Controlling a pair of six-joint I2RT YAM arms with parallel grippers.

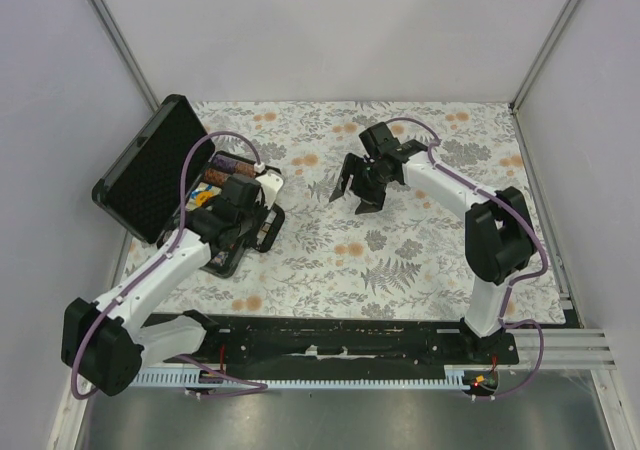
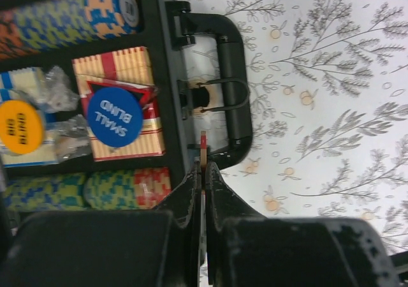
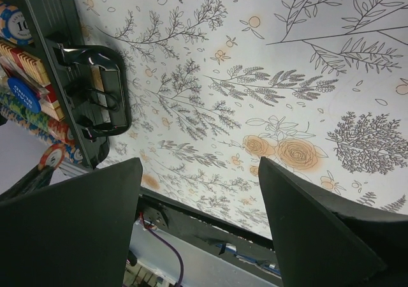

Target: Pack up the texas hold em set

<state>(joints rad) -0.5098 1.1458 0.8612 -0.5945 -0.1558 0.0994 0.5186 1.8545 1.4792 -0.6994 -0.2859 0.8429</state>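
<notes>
Left hand (image 2: 203, 169) pinches a thin chip (image 2: 203, 145), probably slick and light, by its flat faces; right hand (image 3: 199, 191) stands apart.

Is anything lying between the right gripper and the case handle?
No, that stretch is bare floral tablecloth: the top view shows it between the right gripper and the case, and the right wrist view shows it up to the handle.

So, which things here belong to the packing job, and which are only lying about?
Job:
- open black case
- poker chip rows
- red-striped card box
- blue SMALL BLIND button
- orange button
- single chip, held in left tool

Not the job:
- floral table cover
- purple cables
</notes>
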